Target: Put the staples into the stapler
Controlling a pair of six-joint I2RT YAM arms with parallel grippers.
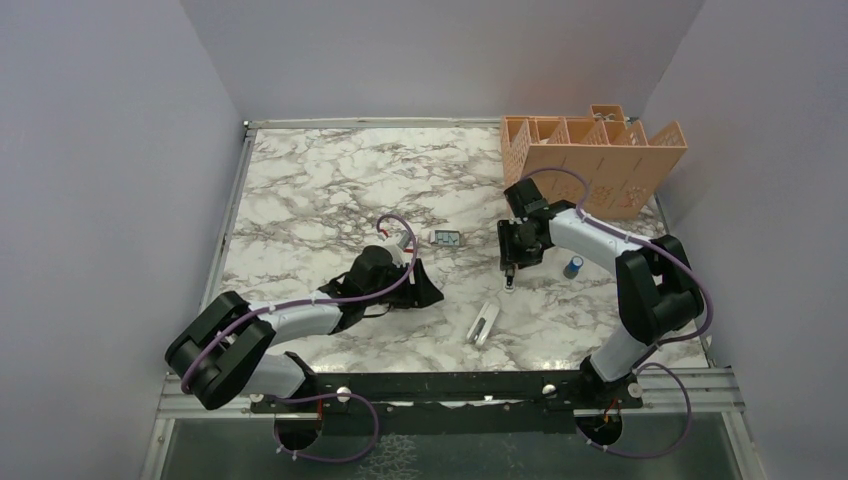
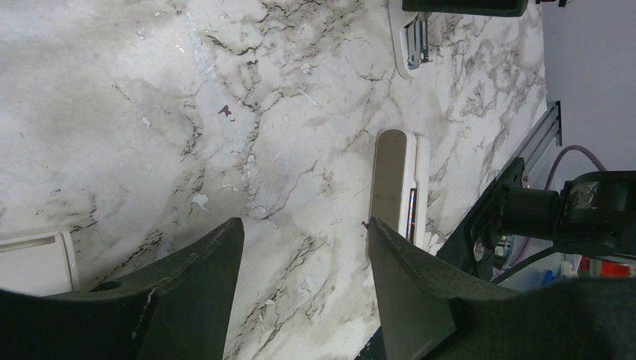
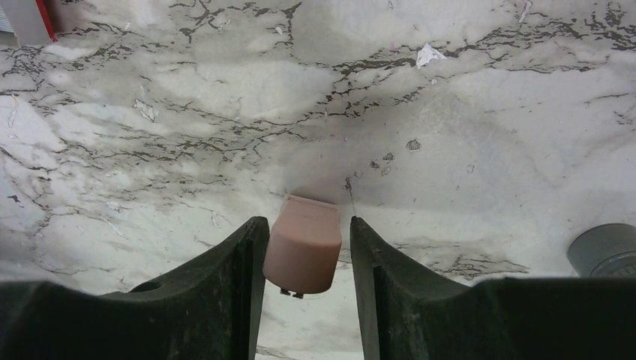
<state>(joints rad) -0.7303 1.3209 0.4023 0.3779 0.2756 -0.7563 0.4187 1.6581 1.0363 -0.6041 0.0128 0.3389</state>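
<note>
Grey staples (image 1: 447, 238) sit on counter (image 1: 330, 190), stapler (image 1: 484, 322) nearer my bases | my left jaws released, empty; right jaws slack around pinkish block (image 3: 303, 244) | next: back off straight up, don't topple it.

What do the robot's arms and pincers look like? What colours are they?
The left arm and the right arm both have smooth white tubes joined by chunky black joints. A thin purple cable loops along each one. The left pincer and the right pincer each have two black, wedge-shaped fingers with a rough, grainy surface.
</note>
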